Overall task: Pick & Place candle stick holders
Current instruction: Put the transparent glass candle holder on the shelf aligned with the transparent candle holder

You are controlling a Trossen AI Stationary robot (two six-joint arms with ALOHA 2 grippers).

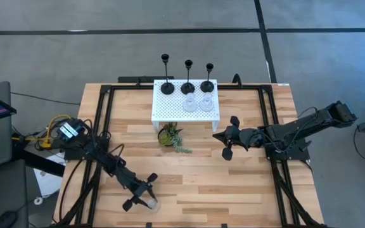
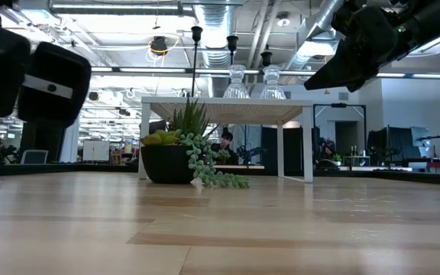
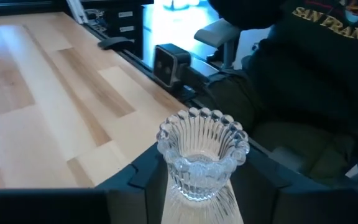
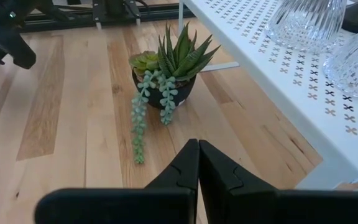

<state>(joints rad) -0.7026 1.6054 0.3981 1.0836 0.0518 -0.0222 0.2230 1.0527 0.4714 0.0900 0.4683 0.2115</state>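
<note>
Wood-plank table (image 1: pixel 233 183) under open-office ceiling, black frame rails along both sides.

Left pincer (image 1: pixel 142 195) sits low at the near-left edge, fingers (image 3: pixel 132 177) straddling a clear ribbed glass candle holder (image 3: pixel 202 152). Jaws partly open, flanking the glass's neck on both sides; contact not confirmed, so can't call it gripped. Holder stands upright between them, scalloped rim up. My read: straddling the neck keeps a squat, slippery glass from tipping when the jaws close.

Right pincer (image 4: pixel 197 163) is fully closed, holding nothing, hovering above the table to the right of the potted succulent (image 4: pixel 163 78). Looks parked clear of the left arm's path.

Outward: white perforated stand (image 1: pixel 185 116) at table's far centre. Three black candlestick holders (image 1: pixel 187 77) in a row along its back edge, two more glass holders (image 1: pixel 198 103) in front of them, side by side. Tall ones at the back makes sense: short glass in front stays reachable without knocking stems. Likely the third glass belongs beside those two.

Person in dark clothing (image 3: pixel 316 81) sits just beyond the near table edge.
</note>
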